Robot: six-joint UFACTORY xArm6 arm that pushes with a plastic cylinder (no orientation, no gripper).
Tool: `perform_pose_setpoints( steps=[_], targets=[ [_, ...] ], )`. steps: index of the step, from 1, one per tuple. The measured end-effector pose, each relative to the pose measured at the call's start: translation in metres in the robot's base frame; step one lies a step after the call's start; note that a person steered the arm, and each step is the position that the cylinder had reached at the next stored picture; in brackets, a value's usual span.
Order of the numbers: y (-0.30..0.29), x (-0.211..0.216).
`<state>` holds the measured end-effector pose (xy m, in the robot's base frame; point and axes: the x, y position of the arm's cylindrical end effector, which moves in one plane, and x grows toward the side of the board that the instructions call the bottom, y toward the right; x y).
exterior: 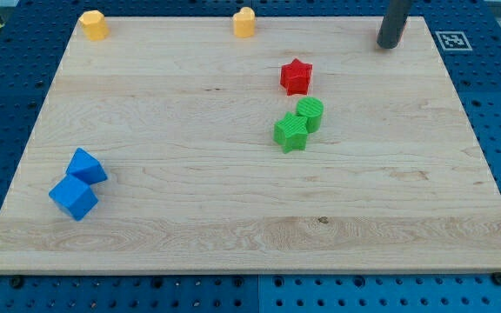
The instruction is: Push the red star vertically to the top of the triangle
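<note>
red star point(296, 76): small ridged five-pointed block, upper centre-right of board point(233, 217), just above two touching green blocks point(300, 124). my tip point(389, 43): bare rod end at top right, well apart, holding nothing.

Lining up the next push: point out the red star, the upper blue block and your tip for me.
red star point(296, 76), camera view, middle of its top face.
upper blue block point(86, 165), camera view, middle of its top face; it touches the other blue block.
my tip point(389, 43), camera view, the rod's very end, to the star's upper right.
</note>
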<state>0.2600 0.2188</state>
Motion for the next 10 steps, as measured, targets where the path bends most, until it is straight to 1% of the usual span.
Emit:
perform_pose_setpoints(
  steps=[1, 2, 3, 4, 8, 9, 10],
  targets=[
    [0.0, -0.002],
    [-0.025, 0.0],
    [-0.086, 0.017],
    [-0.132, 0.027],
    [-0.127, 0.036],
    [-0.087, 0.039],
    [-0.065, 0.052]
  ],
)
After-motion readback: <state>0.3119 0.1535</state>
